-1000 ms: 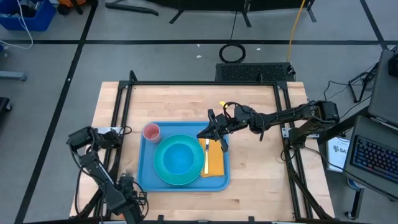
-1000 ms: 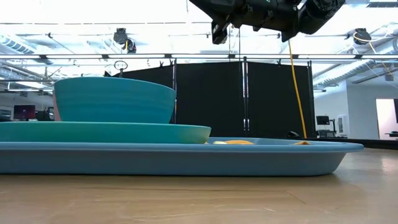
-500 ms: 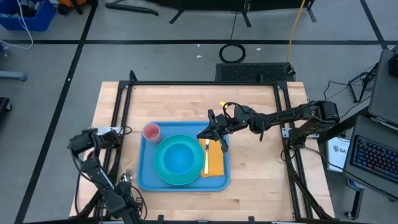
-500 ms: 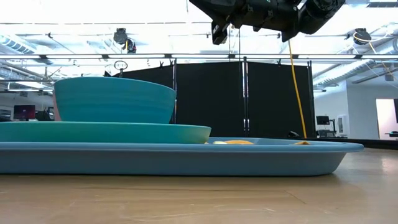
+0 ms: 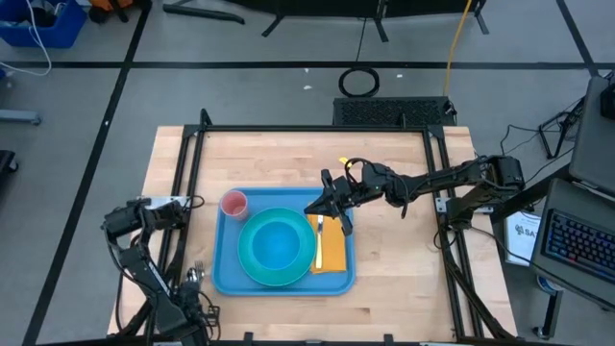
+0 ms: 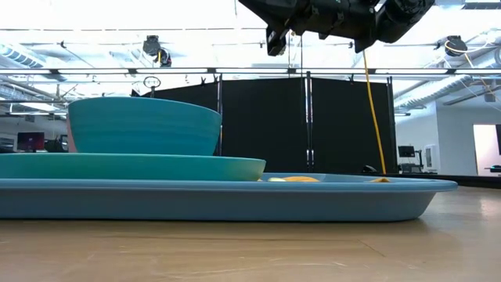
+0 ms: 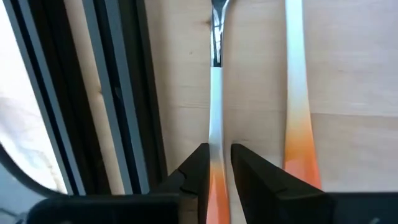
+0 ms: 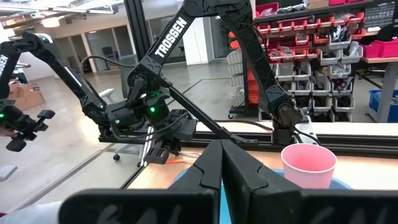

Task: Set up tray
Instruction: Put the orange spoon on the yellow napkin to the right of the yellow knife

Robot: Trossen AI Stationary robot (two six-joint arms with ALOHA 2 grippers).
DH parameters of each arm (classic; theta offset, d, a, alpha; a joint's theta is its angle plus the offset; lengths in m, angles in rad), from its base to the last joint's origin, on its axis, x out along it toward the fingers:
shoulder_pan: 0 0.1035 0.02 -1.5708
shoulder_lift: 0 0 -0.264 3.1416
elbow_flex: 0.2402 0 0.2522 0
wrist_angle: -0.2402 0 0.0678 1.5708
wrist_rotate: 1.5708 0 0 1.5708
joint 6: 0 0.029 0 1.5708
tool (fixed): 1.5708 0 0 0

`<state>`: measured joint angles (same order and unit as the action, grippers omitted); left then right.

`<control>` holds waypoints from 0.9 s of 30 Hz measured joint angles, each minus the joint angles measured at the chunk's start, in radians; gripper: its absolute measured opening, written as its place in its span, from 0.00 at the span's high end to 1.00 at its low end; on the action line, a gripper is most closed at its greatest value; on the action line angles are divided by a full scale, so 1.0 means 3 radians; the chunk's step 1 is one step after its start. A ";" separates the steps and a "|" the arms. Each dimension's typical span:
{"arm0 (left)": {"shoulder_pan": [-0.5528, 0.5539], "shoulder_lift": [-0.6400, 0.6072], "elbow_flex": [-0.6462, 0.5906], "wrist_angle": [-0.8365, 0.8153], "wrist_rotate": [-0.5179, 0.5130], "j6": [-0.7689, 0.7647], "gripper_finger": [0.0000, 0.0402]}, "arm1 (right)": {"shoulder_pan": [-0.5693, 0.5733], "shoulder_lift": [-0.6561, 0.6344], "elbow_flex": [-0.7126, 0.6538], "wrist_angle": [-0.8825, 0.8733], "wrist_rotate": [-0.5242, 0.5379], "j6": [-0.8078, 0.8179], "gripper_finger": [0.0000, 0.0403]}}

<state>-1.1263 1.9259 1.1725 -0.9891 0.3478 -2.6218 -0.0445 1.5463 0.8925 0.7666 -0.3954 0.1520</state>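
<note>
L gripper [image 7: 216, 171] on utensil [image 7: 215, 124] | table edge, beside tray [image 5: 223, 274]

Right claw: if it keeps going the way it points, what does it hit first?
Probably the left arm; the pink cup sits lower than the shut right claw at the tray's far corner. Depth is unclear; it should pass over the cup toward the left arm's base.
</note>
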 joint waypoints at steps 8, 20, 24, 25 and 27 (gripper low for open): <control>-0.0094 0.0005 0.0000 -0.0025 -0.0264 0.0058 0.82 | 0.0005 0.0000 0.0000 0.0001 0.0001 -0.0015 1.00; -0.0115 0.0011 -0.0009 -0.0043 -0.0537 0.0073 0.82 | 0.0005 0.0000 0.0000 0.0024 0.0003 -0.0024 1.00; -0.0118 0.0011 -0.0010 0.0009 -0.0656 0.0108 0.84 | 0.0005 0.0000 0.0000 0.0021 0.0001 -0.0024 1.00; -0.0116 0.0012 -0.0011 0.0022 -0.0676 0.0119 0.86 | 0.0005 0.0000 0.0000 0.0016 0.0002 -0.0023 1.00; -0.0110 0.0013 -0.0011 0.0031 -0.0681 0.0119 0.91 | 0.0005 0.0000 0.0000 0.0010 0.0002 -0.0024 1.00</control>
<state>-1.1591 1.9297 1.1690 -0.9797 0.1434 -2.5860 -0.0429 1.5463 0.8925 0.7696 -0.3947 0.1448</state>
